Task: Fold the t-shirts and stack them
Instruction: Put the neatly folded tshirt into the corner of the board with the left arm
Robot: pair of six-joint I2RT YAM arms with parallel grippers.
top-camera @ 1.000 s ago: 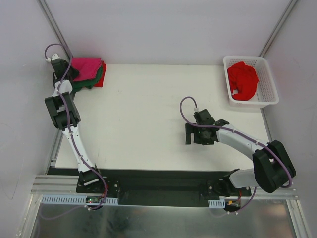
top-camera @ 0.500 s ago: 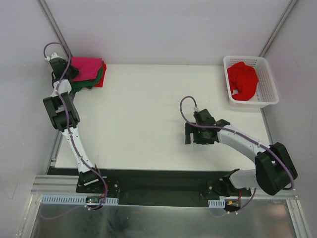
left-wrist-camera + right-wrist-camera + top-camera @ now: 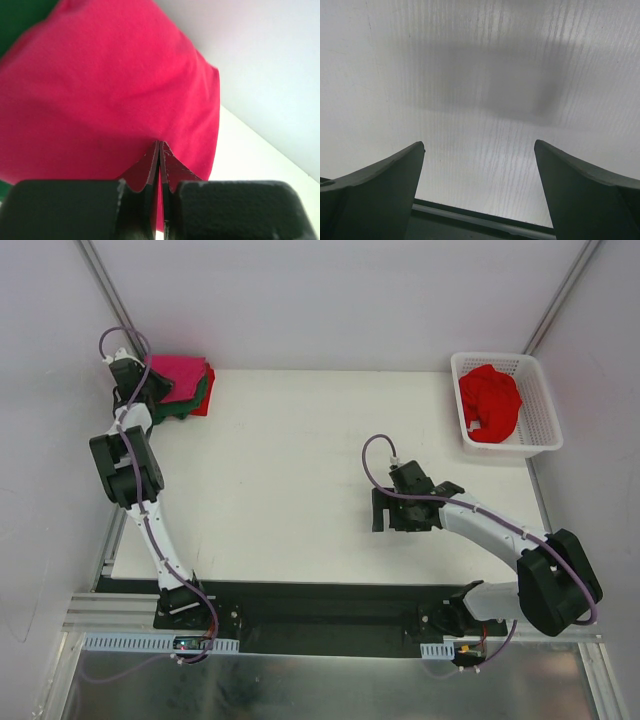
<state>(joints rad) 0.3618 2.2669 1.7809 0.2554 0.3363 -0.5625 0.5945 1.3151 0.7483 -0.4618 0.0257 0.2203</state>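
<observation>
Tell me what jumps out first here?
The bright pink shirt topping a folded stack at the far left corner of the table, with the left fingers shut right at it. Then the crumpled red shirt in the white basket at far right.

White table (image 3: 300,470), folded t-shirt stack (image 3: 185,380) at far-left corner, white lattice basket (image 3: 545,415) at far-right corner

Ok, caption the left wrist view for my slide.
Shut left gripper, tips at the pink shirt, green shirt beneath.
</observation>
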